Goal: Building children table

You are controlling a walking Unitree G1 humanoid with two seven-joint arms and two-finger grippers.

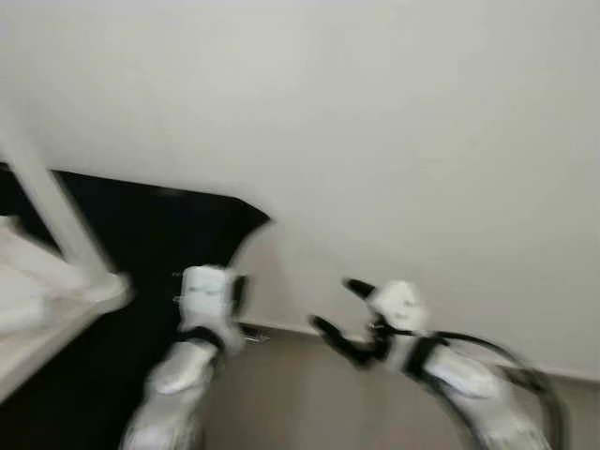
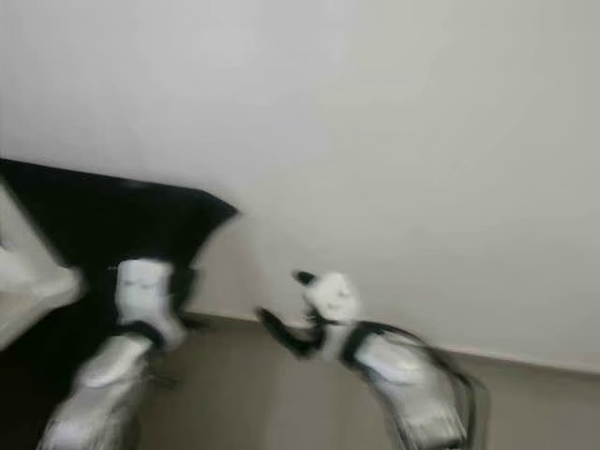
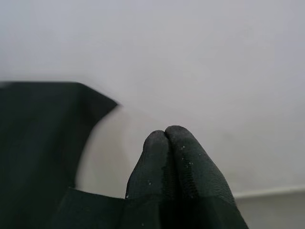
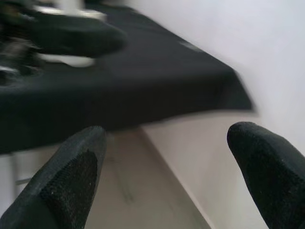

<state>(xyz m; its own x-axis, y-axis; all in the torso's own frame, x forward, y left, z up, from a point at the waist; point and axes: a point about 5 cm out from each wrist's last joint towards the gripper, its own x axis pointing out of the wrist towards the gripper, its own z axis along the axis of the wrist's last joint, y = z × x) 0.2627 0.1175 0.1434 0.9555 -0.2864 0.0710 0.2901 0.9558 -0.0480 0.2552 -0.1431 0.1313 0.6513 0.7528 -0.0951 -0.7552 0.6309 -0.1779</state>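
Note:
The views are blurred by motion. White pieces of the children's table lie at the far left: a slanted leg rises from a flat white panel, both on a black-covered surface. My left gripper is shut with nothing between its fingers and is held out in front of the black surface's corner. The left wrist hangs just right of the white panel. My right gripper is open and empty, raised in front of the wall, with its fingers spread wide.
A plain white wall spans the view ahead and meets a beige floor at a baseboard. The black surface's corner juts toward the wall. Floor room lies between my two arms.

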